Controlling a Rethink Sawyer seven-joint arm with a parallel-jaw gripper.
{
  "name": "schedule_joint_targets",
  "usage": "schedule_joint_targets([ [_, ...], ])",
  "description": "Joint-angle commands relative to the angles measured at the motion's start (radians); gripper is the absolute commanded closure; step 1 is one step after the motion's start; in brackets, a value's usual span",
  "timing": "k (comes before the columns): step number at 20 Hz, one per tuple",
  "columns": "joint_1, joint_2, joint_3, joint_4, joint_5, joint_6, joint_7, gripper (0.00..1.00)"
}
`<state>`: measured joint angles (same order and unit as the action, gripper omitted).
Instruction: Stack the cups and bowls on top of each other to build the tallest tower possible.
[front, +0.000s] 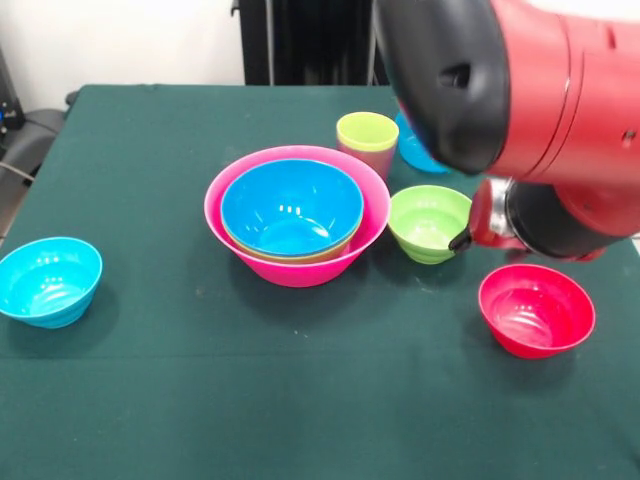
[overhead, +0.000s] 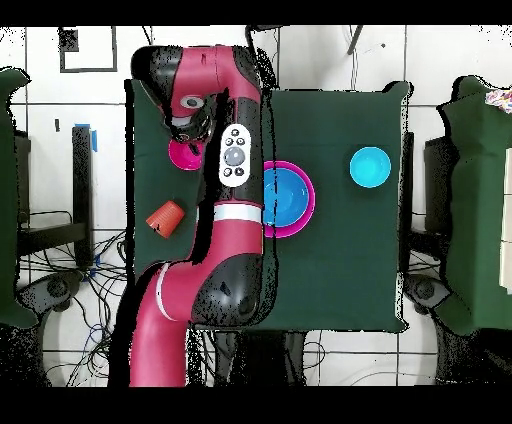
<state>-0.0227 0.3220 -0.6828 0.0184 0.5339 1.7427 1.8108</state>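
The tower (front: 297, 215) has only a few bowls; several bowls and cups wait. The claw's state cannot be told.

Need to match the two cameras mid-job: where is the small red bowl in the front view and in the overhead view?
Front view: the small red bowl sits upright at lower right, alone on the green table, below the arm.
Overhead view: only its rim shows at upper left, mostly under the arm.
Shared landmark: the huge pink bowl holding the large blue bowl, centre in both.
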Motion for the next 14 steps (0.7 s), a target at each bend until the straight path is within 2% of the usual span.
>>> schedule_joint_targets([
  [1, -0.01, 0.017, -0.213, -0.02, 0.144, -0.026, 0.062, 0.0],
  [5, -0.017, -0.041, -0.388, -0.038, 0.222, 0.083, 0.103, 0.0],
  [9, -0.041, -0.067, -0.554, -0.049, 0.333, 0.126, 0.086, 0.0],
  [14, -0.072, -0.075, -0.76, -0.048, 0.523, 0.144, 0.102, 0.0],
])
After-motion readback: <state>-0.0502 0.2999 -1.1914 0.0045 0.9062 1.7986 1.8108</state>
